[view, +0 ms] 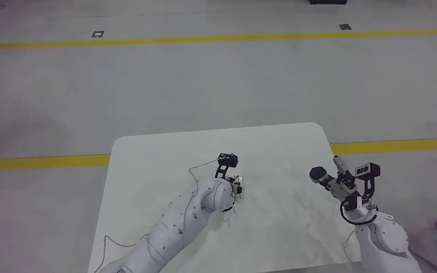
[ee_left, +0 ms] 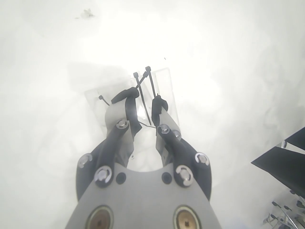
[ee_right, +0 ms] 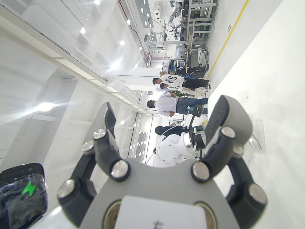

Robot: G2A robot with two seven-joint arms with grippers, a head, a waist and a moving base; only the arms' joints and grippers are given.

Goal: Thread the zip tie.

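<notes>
Black zip ties (ee_left: 151, 82) in clear tray (ee_left: 165, 84) under left hand (ee_left: 144, 97)

Zip ties (ee_left: 151, 82) black plastic; tray (ee_left: 170, 89) clear, glossy; table (ee_left: 214, 48) matt.

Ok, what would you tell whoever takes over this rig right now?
Left gripper: open, at the clear tray, fingers either side of loose black zip ties.
Right gripper: open, empty, by the table edge.
Done: nothing gripped, nothing threaded.
Left: grasp one tie, lift it out, then feed its tail through its head.
</notes>
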